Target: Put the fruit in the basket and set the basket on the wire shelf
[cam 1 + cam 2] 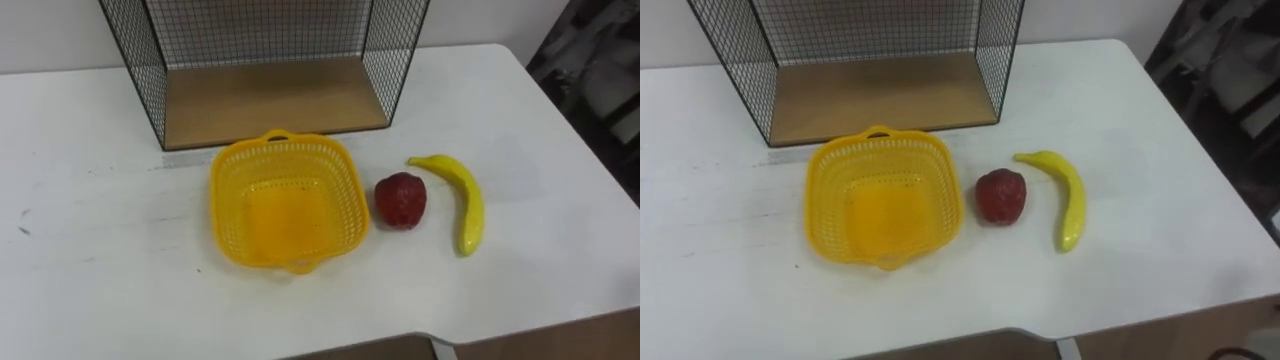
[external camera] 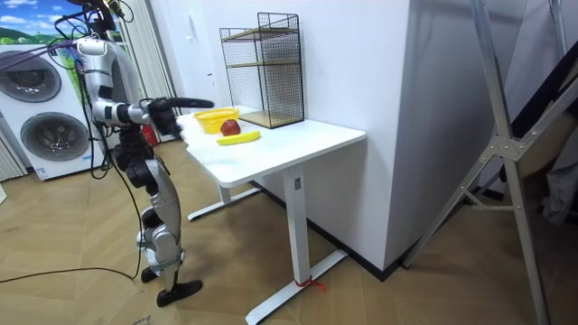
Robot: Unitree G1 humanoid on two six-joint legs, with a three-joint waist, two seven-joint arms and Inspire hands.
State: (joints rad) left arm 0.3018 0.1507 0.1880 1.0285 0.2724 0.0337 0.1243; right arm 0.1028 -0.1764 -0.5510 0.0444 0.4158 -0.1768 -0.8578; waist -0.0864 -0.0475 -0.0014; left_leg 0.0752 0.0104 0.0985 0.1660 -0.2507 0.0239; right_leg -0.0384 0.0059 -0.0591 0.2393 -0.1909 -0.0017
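An empty yellow plastic basket (image 1: 286, 201) with small handles sits on the white table (image 1: 90, 270), just in front of the wire shelf (image 1: 265, 98). A dark red fruit (image 1: 400, 200) lies right beside the basket on its right. Further right lies a yellow banana (image 1: 464, 200), apart from the red fruit. In the room view I stand at the table's front side, at the room view's left, with both arms held out forward at table height. My right hand (image 2: 168, 116) is by the table's edge and my left hand (image 2: 202, 103) reaches a little beyond it.
The black wire shelf has a wooden bottom board and an upper level (image 2: 262, 34). The table's front edge (image 1: 340, 345) and right edge are close to the fruit. Washing machines (image 2: 41, 108) stand behind me and a metal frame (image 2: 506, 144) stands at the room view's right.
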